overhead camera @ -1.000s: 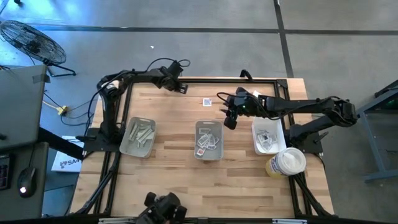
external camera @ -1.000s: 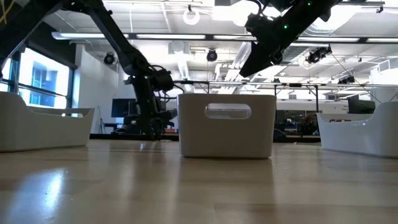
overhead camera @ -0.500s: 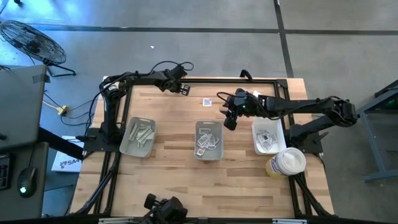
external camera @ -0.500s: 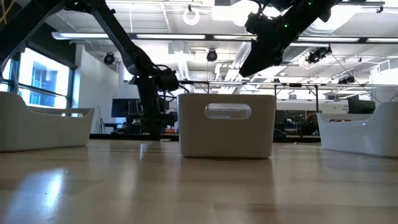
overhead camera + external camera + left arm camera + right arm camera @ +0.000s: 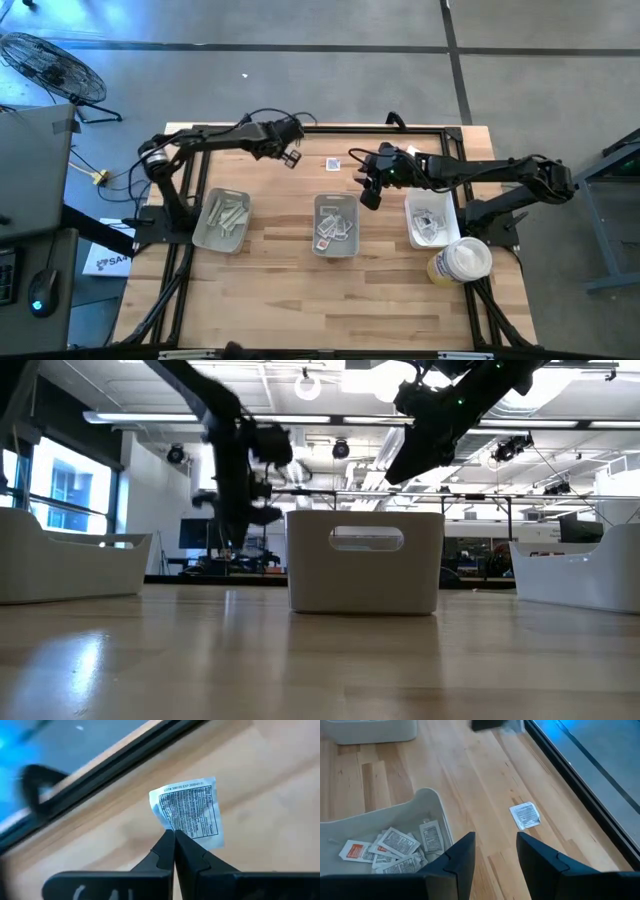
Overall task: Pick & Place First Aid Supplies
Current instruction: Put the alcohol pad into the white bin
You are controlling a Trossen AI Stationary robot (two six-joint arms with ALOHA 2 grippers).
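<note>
- High view: the left gripper [image 5: 291,157] is over the table [image 5: 270,250] near its far edge, beyond the left tray [image 5: 222,220]. The right gripper [image 5: 368,196] hangs between the middle tray [image 5: 335,224] and the right tray [image 5: 432,221]. A loose sachet [image 5: 333,164] lies flat on the table between the two arms. The tub [image 5: 460,261] stands by the right tray.
- Low view: the middle tray shows a slot handle in its wall; both arms hang above the table. No packet can be made out from here.
- Left wrist view: the left jaws are together, pinching the lower corner of a held sachet [image 5: 190,813], which is clear of the table. It is thin and crinkled, so it is likely very light and floppy; a corner pinch could let it swing or slip, and a grip farther in on the flat would probably hold better. Its print includes "LOT#" and "EXP", followed by digits; the finer lines are too small to read.
- Right wrist view: the right jaws stand apart and empty above the middle tray's rim. Printed sachets [image 5: 395,842] fill that tray, one with an orange patch. The loose sachet lies near the table's edge.
</note>
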